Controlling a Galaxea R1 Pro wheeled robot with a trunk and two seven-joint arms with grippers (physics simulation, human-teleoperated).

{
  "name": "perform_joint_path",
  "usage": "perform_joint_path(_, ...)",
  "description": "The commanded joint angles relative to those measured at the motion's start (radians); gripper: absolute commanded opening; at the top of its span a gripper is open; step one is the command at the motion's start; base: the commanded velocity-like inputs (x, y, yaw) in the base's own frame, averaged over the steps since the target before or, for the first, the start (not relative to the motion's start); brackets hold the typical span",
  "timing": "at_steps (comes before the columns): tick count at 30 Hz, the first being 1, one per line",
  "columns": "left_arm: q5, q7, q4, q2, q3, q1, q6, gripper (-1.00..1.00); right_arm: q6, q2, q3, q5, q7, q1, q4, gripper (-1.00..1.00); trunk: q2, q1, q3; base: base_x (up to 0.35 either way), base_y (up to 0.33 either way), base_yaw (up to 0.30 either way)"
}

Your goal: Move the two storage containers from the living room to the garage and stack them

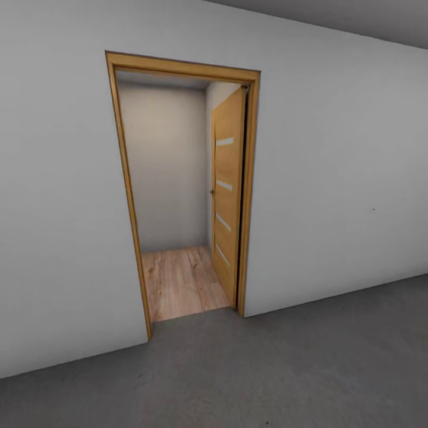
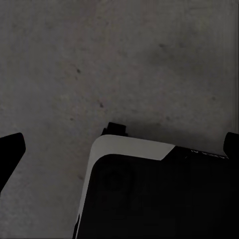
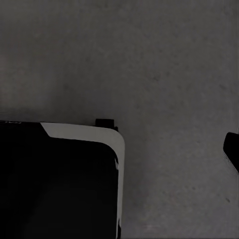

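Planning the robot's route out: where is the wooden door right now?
In the head view, the light-wood door with pale glass slits stands swung open inside the wood-framed doorway, against its right jamb, beyond the dark grey concrete floor.

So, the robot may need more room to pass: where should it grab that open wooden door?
Probably the small handle at mid-height on the free edge of the door, reached through the opening. The door hinges at the right and stands swung inward, so that edge gives most leverage.
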Motion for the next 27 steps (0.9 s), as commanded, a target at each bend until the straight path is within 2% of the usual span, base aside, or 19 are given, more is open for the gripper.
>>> perform_joint_path(1,0.009,0.002,0.0,0.0,-0.009,-0.001,-0.002,1.0,-0.006,0.0,0.008,-0.009,0.002,-0.001,0.003,1.0,-0.001,0.001,-0.002,0.321,0.0,0.0)
perform_joint_path(22,0.009,0.002,0.001,0.0,-0.009,-0.001,-0.002,1.0,-0.005,0.001,0.009,0.0,0.004,-0.001,0.003,1.0,-0.001,0.001,-0.002,0.322,0.0,0.001)
perform_joint_path(27,0.008,0.002,0.001,-0.001,-0.009,-0.001,-0.002,1.0,-0.005,0.0,0.006,-0.009,0.003,-0.001,0.003,1.0,-0.001,0.001,-0.002,0.322,0.0,0.159)
